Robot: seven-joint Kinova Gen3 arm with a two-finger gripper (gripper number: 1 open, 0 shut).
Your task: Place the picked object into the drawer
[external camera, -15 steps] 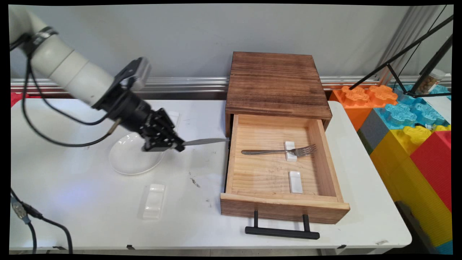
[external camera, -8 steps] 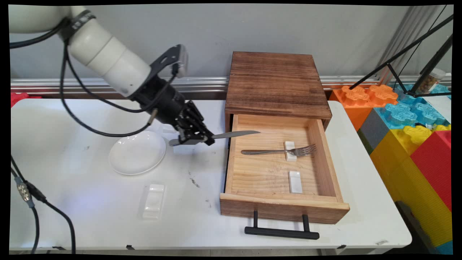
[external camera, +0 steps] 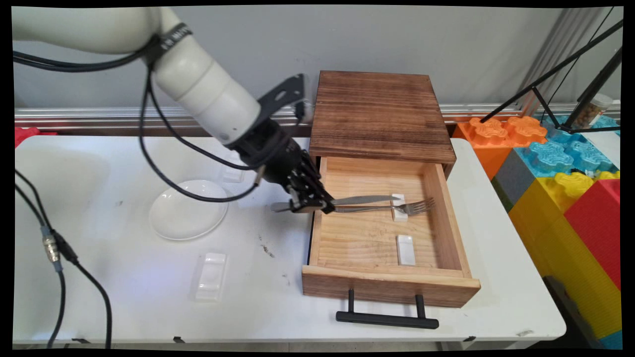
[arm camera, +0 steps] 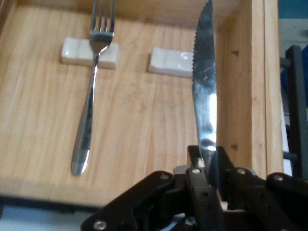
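Gripping knife point(external camera: 364, 200) — end effector point(external camera: 317, 206) clamped on handle | blade reaching over open drawer point(external camera: 443, 198) — fork point(external camera: 382, 208) beside

White table point(external camera: 124, 297): plate point(external camera: 188, 209), wooden drawer box point(external camera: 382, 119).

We see the fork point(external camera: 384, 208) in the drawer point(external camera: 461, 248) on one rest point(external camera: 398, 207); the plate point(external camera: 188, 209) lies left of it.
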